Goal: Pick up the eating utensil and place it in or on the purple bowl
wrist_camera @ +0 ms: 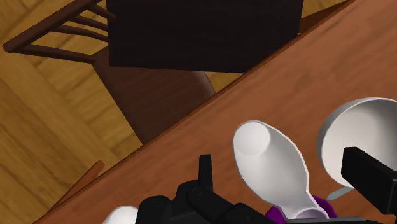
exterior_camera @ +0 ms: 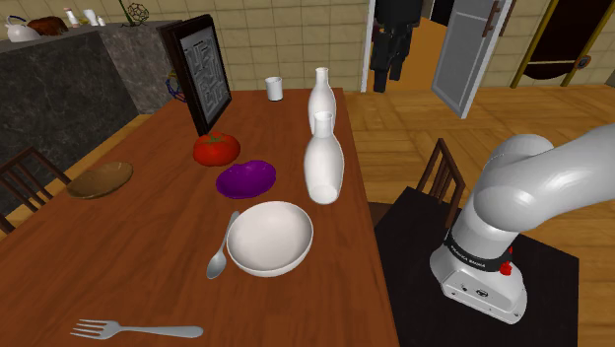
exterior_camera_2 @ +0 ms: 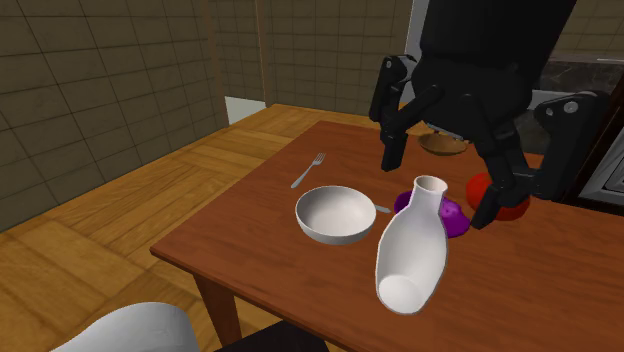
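Here in the shoulder view, the spoon [exterior_camera: 221,251] lies just beside the white bowl [exterior_camera: 271,237], the fork [exterior_camera: 133,329] well apart from it and the purple bowl [exterior_camera: 246,178] near its far side. In the second exterior view, the gripper [exterior_camera_2: 437,190] hangs to the right of the white bowl, fingers spread and empty, high above the table. In the wrist view, the spoon's handle shows by the white bowl's rim, beside one parted finger.
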